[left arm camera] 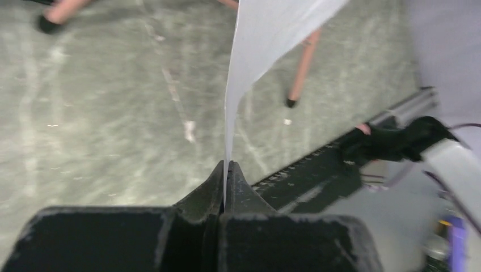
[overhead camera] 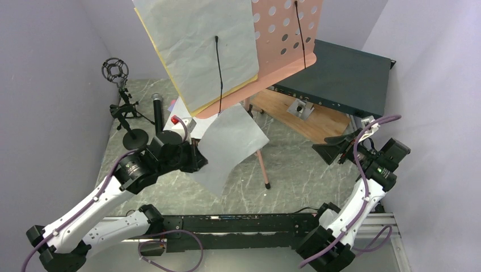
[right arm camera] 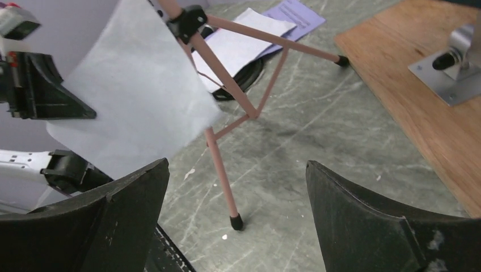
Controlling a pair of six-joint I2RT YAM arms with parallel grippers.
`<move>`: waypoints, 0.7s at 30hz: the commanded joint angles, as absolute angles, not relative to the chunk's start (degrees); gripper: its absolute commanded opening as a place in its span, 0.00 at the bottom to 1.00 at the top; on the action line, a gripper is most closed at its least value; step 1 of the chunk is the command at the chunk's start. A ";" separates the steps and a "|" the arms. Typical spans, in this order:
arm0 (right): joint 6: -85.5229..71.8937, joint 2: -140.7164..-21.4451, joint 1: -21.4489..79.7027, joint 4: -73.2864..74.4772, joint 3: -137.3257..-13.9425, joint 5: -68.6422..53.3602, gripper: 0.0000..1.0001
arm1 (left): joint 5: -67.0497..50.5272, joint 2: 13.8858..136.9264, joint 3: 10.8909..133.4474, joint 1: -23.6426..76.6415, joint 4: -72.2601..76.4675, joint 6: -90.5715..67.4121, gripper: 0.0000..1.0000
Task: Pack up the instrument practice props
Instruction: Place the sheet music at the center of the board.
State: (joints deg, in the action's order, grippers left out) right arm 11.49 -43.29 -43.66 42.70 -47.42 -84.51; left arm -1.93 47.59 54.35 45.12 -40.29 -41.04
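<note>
The pink perforated music desk [overhead camera: 289, 28] stands on pink tripod legs [overhead camera: 262, 164] at the table's middle, with white and yellow pages [overhead camera: 198, 51] still clipped to it. My left gripper [overhead camera: 195, 157] is shut on the edge of a loose white sheet-music page [overhead camera: 232, 144], held in the air in front of the stand; the left wrist view shows the page [left arm camera: 255, 51] pinched between the closed fingers. My right gripper [overhead camera: 330, 152] is open and empty at the right, facing the tripod legs [right arm camera: 221, 170]. A black microphone [overhead camera: 157, 110] and black mic holders [overhead camera: 122, 102] stand at the left.
A dark teal rack box [overhead camera: 340, 76] lies on a brown wooden board [overhead camera: 306, 116] at the back right, with a metal bracket [overhead camera: 299, 107] on the board. White and purple papers [right arm camera: 249, 39] lie on the table behind the stand. Walls close in on both sides.
</note>
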 commanded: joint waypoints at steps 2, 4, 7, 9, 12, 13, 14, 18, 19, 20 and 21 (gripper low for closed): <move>13.91 -42.69 -43.36 33.48 -43.94 -83.56 0.94 | 17.22 49.78 59.28 44.44 -52.05 -28.03 0.00; 12.16 -41.14 -43.42 30.82 -42.36 -83.60 0.94 | 22.54 51.78 60.23 43.76 -52.13 -25.32 0.00; 10.31 -38.88 -43.04 28.91 -41.45 -83.26 0.95 | 26.98 54.38 60.90 40.22 -49.72 -21.43 0.00; 10.66 -37.42 -42.90 29.23 -41.08 -83.00 0.96 | 25.09 55.80 60.82 35.84 -46.23 -19.04 0.00; 8.35 -34.83 -42.57 26.85 -39.55 -82.65 0.97 | 20.55 58.43 60.95 28.70 -40.90 -17.19 0.00; 7.64 -33.93 -42.42 25.99 -39.00 -82.48 0.97 | 19.16 59.37 61.14 26.53 -39.03 -16.74 0.00; 7.08 -33.10 -42.30 25.28 -38.57 -82.18 0.98 | 17.91 60.34 61.35 24.60 -37.32 -16.47 0.00; 6.96 -30.69 -41.86 24.74 -37.78 -81.18 0.99 | 8.14 65.89 63.63 17.03 -31.11 -16.49 0.00; 7.21 -30.45 -41.76 25.01 -37.71 -81.02 0.99 | 5.76 68.20 64.68 14.89 -30.24 -16.77 0.00; 7.61 -30.44 -41.67 25.46 -37.84 -80.85 0.99 | 3.28 70.00 65.75 13.26 -29.47 -16.94 0.00; 8.10 -30.45 -41.54 25.87 -37.95 -80.64 0.99 | 1.07 71.97 66.68 11.69 -28.64 -17.11 0.00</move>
